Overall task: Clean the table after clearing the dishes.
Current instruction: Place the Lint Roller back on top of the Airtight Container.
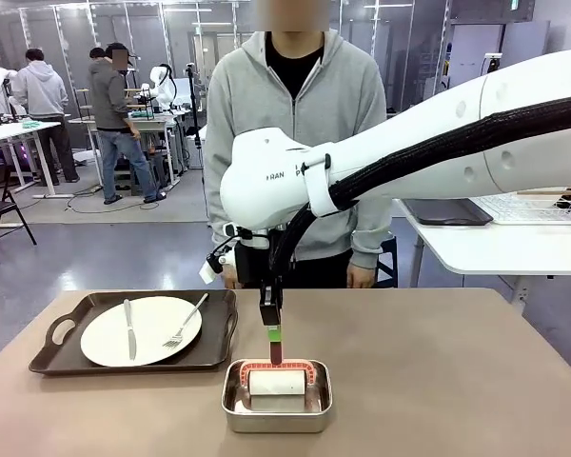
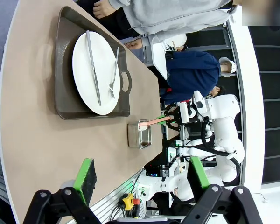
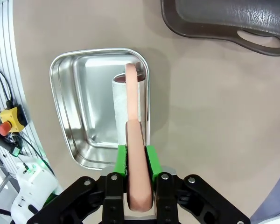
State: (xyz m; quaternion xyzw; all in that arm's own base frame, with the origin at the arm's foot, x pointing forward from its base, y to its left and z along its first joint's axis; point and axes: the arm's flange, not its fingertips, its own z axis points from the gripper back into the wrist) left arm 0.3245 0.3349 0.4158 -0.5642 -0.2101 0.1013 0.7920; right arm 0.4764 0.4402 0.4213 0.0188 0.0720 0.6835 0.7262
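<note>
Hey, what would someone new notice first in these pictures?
The right gripper, out over the middle of the table, is shut on the pink handle of a roller inside a silver pan near the front edge. To its left, a dark tray holds a white plate with knife and fork.

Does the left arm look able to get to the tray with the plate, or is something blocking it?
Probably yes. The left gripper is open and empty, and bare table lies between it and the tray. The right gripper is shut on the roller at the pan, off to one side.
</note>
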